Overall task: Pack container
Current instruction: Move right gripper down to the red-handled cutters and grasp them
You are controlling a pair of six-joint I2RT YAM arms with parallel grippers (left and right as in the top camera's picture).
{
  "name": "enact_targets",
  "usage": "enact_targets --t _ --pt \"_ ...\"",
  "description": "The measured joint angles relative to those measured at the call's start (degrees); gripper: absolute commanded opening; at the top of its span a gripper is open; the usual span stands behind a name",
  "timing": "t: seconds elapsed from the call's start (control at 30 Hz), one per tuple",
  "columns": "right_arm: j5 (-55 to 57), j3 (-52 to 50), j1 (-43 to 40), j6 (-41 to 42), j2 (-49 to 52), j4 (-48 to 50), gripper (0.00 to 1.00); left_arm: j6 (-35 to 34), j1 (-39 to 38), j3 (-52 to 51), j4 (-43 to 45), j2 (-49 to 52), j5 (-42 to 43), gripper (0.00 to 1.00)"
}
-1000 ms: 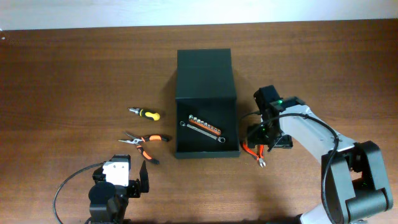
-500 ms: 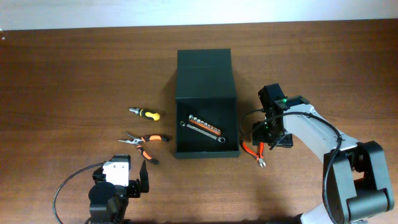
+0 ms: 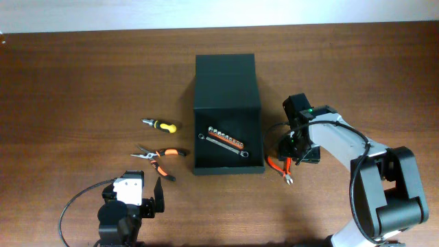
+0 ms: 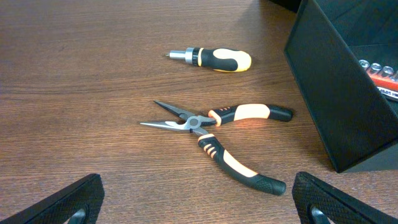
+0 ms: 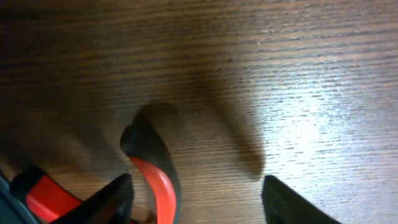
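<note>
Step in progress: pickup of red-handled cutters [image 3: 281, 169], lying on desk [image 3: 82, 75] just right of box [image 3: 228, 169], by its near right corner. Down over them, right hand [image 5: 193, 202], fingers apart, straddling one handle, no pinch seen. Parked near left, left hand [image 4: 199, 205], wide open and empty, facing long-nose pliers [image 4: 211, 127] and screwdriver [image 4: 214, 59]. At desk centre, box with lid flap [image 3: 225, 75] open to far side; socket rail [image 3: 226, 139] and wrench [image 3: 223, 147] inside. Next, by judgement: pinch handle firmly, lift clear, carry left over rim, release inside.
</note>
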Motion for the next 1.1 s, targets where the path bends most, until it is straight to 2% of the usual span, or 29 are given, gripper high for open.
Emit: enact_targets --t 0.17,0.33,0.53,0.73,1.1 --pt "0.0 0.0 0.0 0.0 0.0 0.9 0.51 0.0 0.0 0.0 0.0 0.0 0.0 0.99" --pt "0.0 0.0 0.0 0.2 0.0 1.3 0.49 0.0 0.0 0.0 0.0 0.0 0.0 0.99" --pt "0.0 0.0 0.0 0.1 0.0 1.3 0.39 0.0 0.0 0.0 0.0 0.0 0.0 0.99" --pt "0.0 0.0 0.0 0.2 0.0 2.3 0.34 0.0 0.0 0.0 0.0 0.0 0.0 0.99" --pt "-0.5 -1.6 0.0 0.2 -0.3 3.7 0.15 0.0 0.0 0.0 0.0 0.0 0.0 0.99"
